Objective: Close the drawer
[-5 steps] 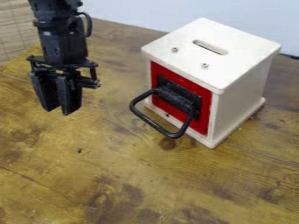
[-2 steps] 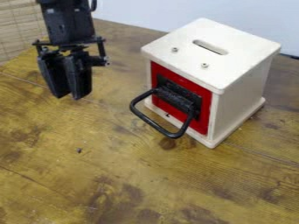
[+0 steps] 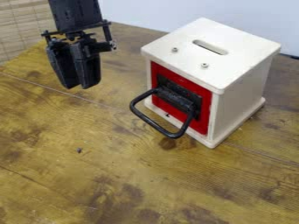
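Note:
The drawer (image 3: 180, 98) is the red front of a small white cube box (image 3: 222, 54), with a dark centre and a big black loop handle (image 3: 158, 115) sticking out toward the front left. The red front sits roughly flush with the box face. My gripper (image 3: 73, 80) hangs above the wooden table at the upper left, well to the left of the handle and apart from it. Its two dark fingers (image 3: 61, 66) stand close together with nothing between them.
The box has a slot (image 3: 211, 46) in its white top. The worn wooden table (image 3: 128, 175) stretches across the front. A pale wall runs along the back, and a light woven surface (image 3: 17, 26) shows at the far left.
The gripper has risen and shifted to the right and toward the back, nearer the box. Drawer and handle have not moved.

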### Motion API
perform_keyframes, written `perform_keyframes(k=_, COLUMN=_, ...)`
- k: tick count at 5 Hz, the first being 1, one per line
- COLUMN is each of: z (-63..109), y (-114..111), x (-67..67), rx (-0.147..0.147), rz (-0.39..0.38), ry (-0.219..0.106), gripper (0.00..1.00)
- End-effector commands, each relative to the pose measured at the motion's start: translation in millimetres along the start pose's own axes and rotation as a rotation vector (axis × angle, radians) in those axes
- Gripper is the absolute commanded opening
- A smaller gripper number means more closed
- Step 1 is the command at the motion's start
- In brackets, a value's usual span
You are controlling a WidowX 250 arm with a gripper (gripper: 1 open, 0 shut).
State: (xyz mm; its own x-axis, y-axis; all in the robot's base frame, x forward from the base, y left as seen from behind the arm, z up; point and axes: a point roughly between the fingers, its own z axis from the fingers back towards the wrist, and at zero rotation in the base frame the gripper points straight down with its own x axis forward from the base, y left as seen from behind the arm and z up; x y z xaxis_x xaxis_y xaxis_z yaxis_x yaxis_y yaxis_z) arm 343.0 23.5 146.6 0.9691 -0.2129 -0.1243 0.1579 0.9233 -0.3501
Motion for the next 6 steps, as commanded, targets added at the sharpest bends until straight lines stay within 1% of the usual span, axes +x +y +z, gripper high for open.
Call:
perform_keyframes(k=1, z=15.1, y=-12.4, x=-9.6, rx=0.015, rz=-0.092, ry=-0.013, gripper=0.0)
perform_keyframes(k=2, z=17.7, y=-14.2, x=-18.8, rx=0.004, rz=-0.129, ry=0.0, gripper=0.0)
perform_keyframes(k=3, z=21.4, y=-14.9, x=-26.6, rx=-0.01, rz=-0.149, ry=-0.012, gripper=0.0)
perform_keyframes(k=4, z=18.6, y=-21.4, x=-29.5, rx=-0.045, rz=-0.122, ry=-0.044, gripper=0.0)
perform_keyframes(k=5, z=18.1, y=-26.3, x=-32.2, rx=-0.074, rz=-0.075, ry=-0.076, gripper=1.0)
perform_keyframes(k=6, z=17.0, y=-21.7, x=-26.5, rx=-0.135, rz=0.011, ry=-0.152, gripper=1.0)
